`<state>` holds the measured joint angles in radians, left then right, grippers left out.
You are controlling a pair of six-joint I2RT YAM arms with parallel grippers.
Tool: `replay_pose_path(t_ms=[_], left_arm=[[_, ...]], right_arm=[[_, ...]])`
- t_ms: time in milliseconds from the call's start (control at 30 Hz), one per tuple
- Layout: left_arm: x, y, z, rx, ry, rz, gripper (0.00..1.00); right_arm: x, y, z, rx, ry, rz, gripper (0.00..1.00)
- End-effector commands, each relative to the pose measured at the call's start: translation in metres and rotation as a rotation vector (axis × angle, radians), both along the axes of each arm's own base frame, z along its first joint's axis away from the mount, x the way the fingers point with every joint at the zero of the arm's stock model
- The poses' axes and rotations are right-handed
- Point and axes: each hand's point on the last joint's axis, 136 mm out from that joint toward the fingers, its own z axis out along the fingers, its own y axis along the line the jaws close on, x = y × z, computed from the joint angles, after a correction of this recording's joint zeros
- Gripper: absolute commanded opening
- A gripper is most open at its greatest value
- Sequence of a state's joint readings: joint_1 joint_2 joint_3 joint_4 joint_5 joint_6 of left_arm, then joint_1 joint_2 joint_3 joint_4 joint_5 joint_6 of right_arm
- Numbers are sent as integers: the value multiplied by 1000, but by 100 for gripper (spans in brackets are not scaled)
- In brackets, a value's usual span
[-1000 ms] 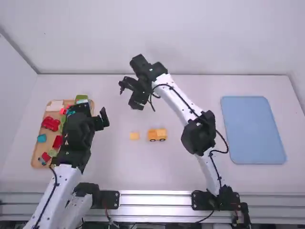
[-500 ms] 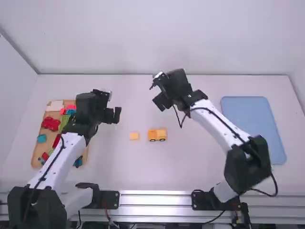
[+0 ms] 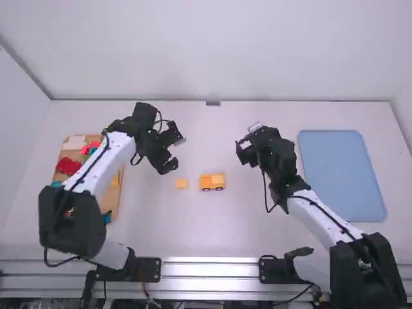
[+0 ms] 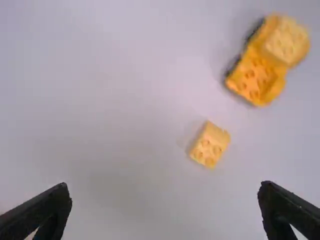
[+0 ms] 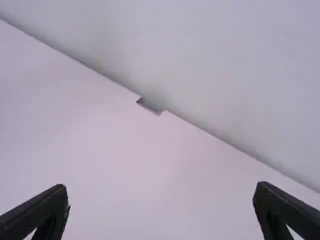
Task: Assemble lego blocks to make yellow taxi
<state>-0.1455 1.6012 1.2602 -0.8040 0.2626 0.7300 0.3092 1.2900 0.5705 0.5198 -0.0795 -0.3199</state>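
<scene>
Currently, left gripper [image 4: 165, 185], fingers being held wide apart and empty, is being brought nearer the yellow car [image 3: 212, 182]; right gripper [image 5: 161, 185], likewise parted and empty, is being shifted to the car's far right side. Loose yellow block [image 3: 181, 183], lying left of the car, is probably being lined up for pick-up. Car's long axis is running left-right, its low end being pointed blockward.
</scene>
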Motion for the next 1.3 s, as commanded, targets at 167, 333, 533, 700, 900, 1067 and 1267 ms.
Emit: replay_pose_path(t_ms=[167, 333, 533, 700, 900, 1067, 1267], left_arm=[[-10, -14, -67, 240, 90, -391, 96], [-16, -29, -89, 210, 92, -420, 99], [-23, -31, -115, 194, 109, -344, 95], [-31, -32, -130, 187, 127, -332, 97], [-34, -41, -130, 136, 132, -344, 95], [-35, -44, -133, 124, 121, -351, 94], [-38, -40, -143, 146, 145, -327, 94]], right_arm=[[-8, -14, 1, 85, -30, 5, 98], [-3, -27, 1, 133, -11, -46, 98], [-1, -34, 1, 162, 0, -72, 98], [0, -35, 4, 161, -13, -75, 98], [0, -35, 6, 164, -22, -74, 98], [0, -34, 6, 167, -18, -74, 98], [0, -34, 6, 166, -17, -74, 98]])
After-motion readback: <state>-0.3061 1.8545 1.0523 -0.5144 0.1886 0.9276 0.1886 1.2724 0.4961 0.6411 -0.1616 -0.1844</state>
